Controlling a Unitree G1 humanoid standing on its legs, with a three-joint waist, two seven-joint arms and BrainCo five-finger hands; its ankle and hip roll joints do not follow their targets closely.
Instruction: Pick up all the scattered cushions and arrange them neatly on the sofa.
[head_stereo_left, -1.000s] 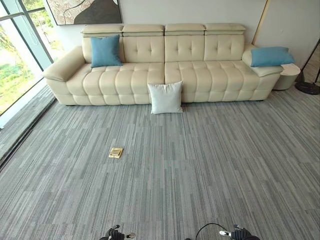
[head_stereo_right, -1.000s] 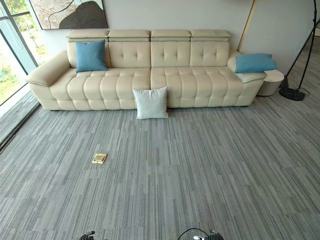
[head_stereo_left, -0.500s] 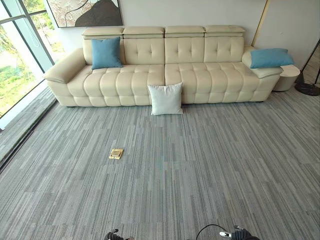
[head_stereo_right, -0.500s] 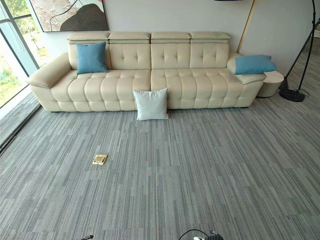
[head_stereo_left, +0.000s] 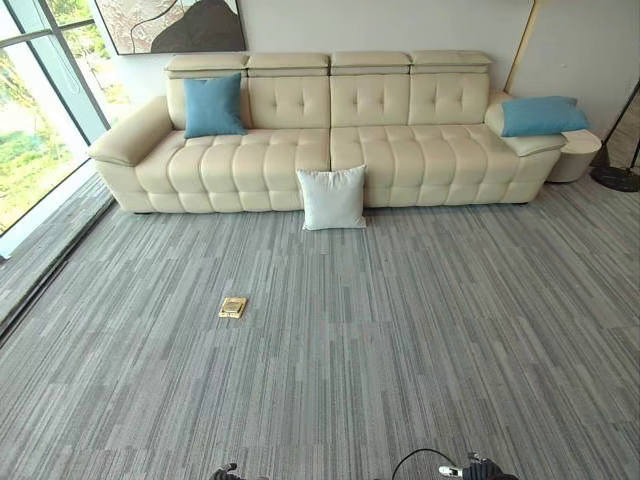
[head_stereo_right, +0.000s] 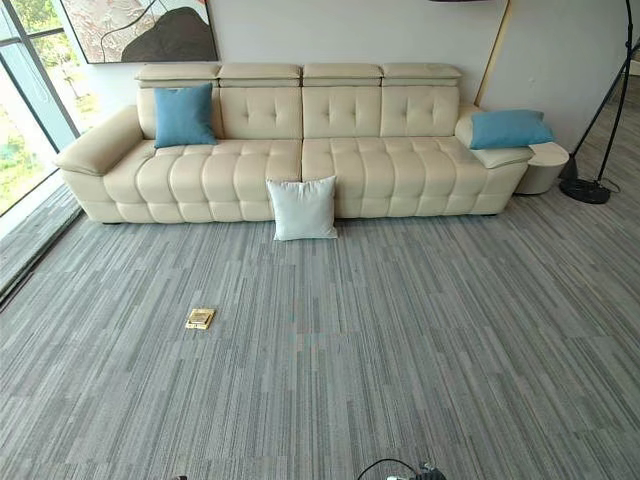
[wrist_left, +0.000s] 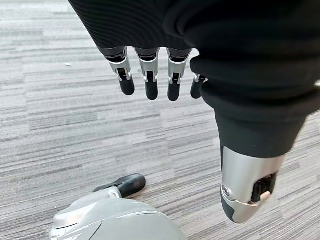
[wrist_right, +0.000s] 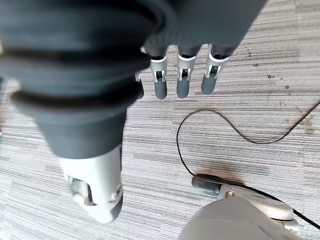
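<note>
Cushions are lying in three spots: a white cushion (head_stereo_left: 332, 197) is leaning on the carpet (head_stereo_left: 400, 320) against the sofa (head_stereo_left: 330, 150) front, one blue cushion (head_stereo_left: 213, 104) is standing at the far left seat, another blue cushion (head_stereo_left: 543, 114) is resting on the right armrest. Both the left hand (wrist_left: 165, 60) and the right hand (wrist_right: 165, 65) are hanging over the carpet with fingers relaxed, holding nothing. Judging by this, collecting is not yet beginning.
</note>
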